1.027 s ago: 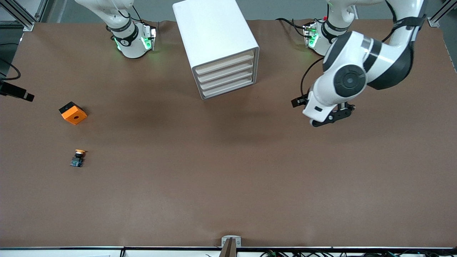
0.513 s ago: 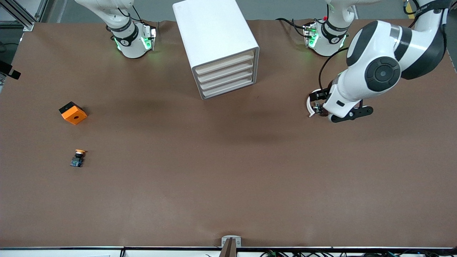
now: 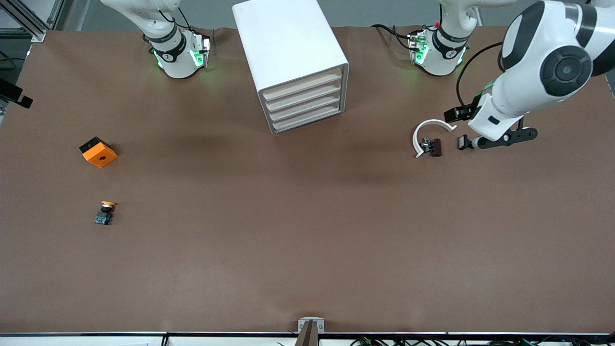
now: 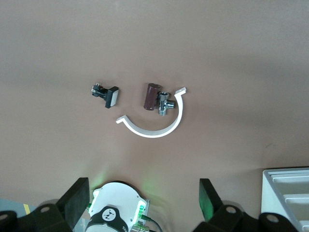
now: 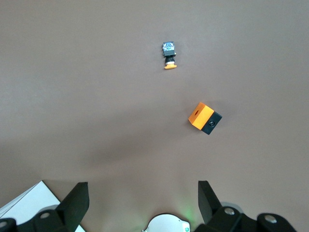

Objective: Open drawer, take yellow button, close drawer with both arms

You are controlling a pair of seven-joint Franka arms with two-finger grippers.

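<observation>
The white cabinet (image 3: 288, 48) stands between the two arm bases. Its top drawer (image 3: 301, 86) is shut, flush with the three below. The button (image 3: 104, 213) lies on the table toward the right arm's end, nearer the front camera than the orange block; it also shows in the right wrist view (image 5: 169, 55). My left gripper (image 4: 143, 203) is open and empty, held in the air above the table near the white arc. In the front view its black fingers show beside the hand. My right gripper (image 5: 142, 200) is open and empty, high over the button's end of the table.
An orange block with a black hole (image 3: 98, 152) lies farther from the front camera than the button. A white arc (image 3: 429, 132) with small black parts (image 3: 435, 146) lies toward the left arm's end. The cabinet's corner shows in the right wrist view (image 5: 29, 203).
The left arm has swung up and toward its own end of the table, uncovering the white arc and small parts. The cabinet, button and block have not moved.
</observation>
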